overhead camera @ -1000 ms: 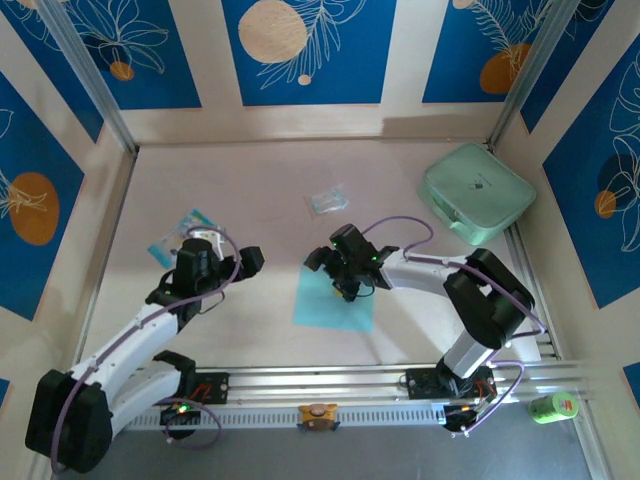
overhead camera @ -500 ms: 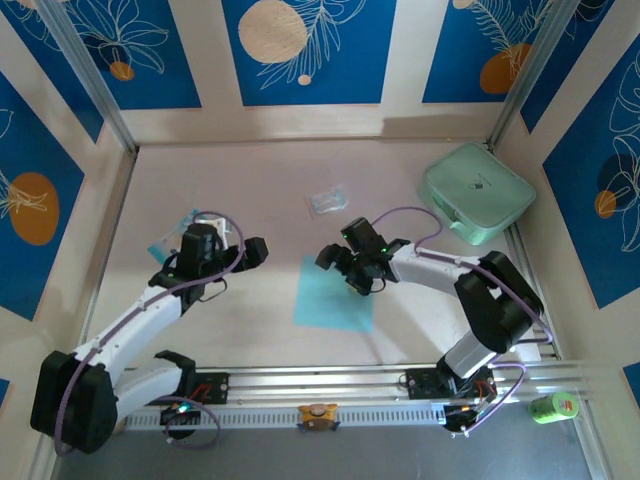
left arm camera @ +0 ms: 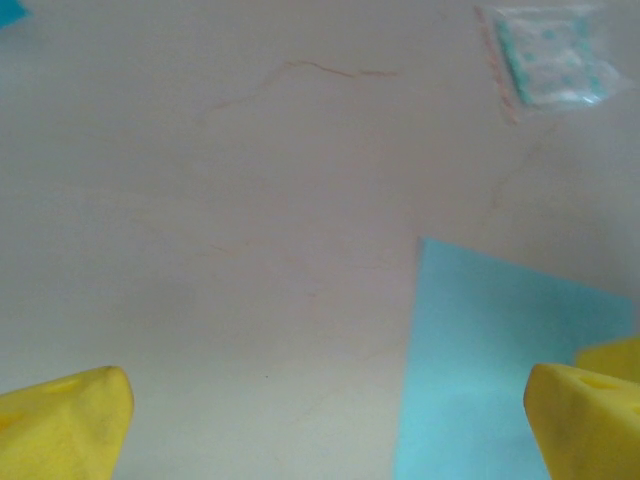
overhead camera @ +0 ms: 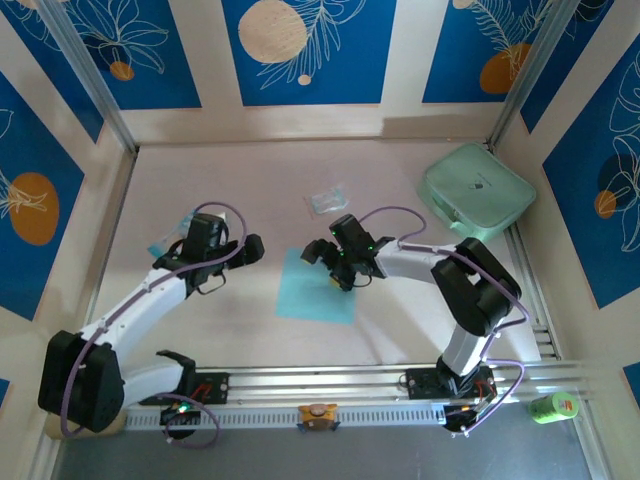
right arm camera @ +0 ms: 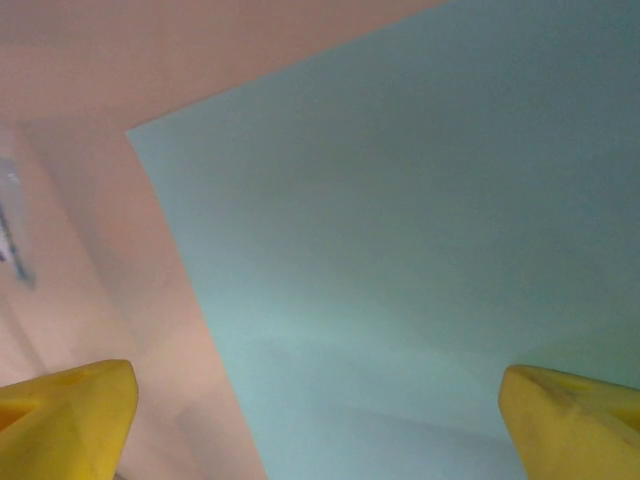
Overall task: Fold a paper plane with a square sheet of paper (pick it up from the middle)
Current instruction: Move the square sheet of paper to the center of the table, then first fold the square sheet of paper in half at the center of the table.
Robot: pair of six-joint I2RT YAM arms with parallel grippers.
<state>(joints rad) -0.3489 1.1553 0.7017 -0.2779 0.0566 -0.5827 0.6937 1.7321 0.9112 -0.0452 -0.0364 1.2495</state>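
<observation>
Thin light-blue square paper sheet and right claw shifted left. Sheet lies under this spread-jawed claw, mostly nearward; left claw farther off.

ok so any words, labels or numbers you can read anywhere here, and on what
No text is legible.
case: small dark mark on the lid, too small to read.
can: label with a red patch, too small and blurred to read.
wrapper: teal dotted print, no letters to make out.
sheet: plain blue, nothing printed.
</observation>
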